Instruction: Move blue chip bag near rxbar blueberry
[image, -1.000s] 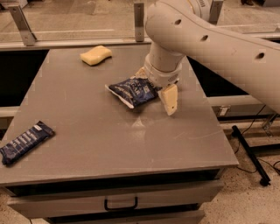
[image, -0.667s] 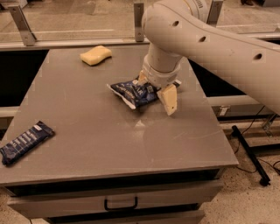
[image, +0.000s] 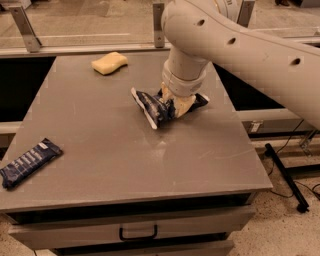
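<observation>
1. Three things lie on the grey worktop (image: 125, 150): a bag (image: 149, 105), a bar (image: 29, 162) and a sponge (image: 109, 63).
2. The claw (image: 175, 102) reaches down from the thick white arm (image: 240, 45), which enters from the upper right, and sits over the right-centre of the worktop.
3. The claw is closed on the bag. One cream finger (image: 184, 105) lies across the bag's front and the foil is bunched up around it.
4. The bag is dark navy with a white sealed edge. That white edge points towards the worktop's middle, and the bag's other end pokes out to the right of the claw.
5. The bag is tilted, with its left end angled down to the worktop. I cannot tell whether that end touches the surface.
6. The bar, slim and dark blue with pale blocks, lies flat at the front left, close to the left edge and set at a slant. It is well apart from the bag.
7. The yellow sponge rests near the back edge, left of the arm and apart from both packets.
8. Under the worktop's front edge is a drawer (image: 135, 227) with a dark handle (image: 138, 233).
</observation>
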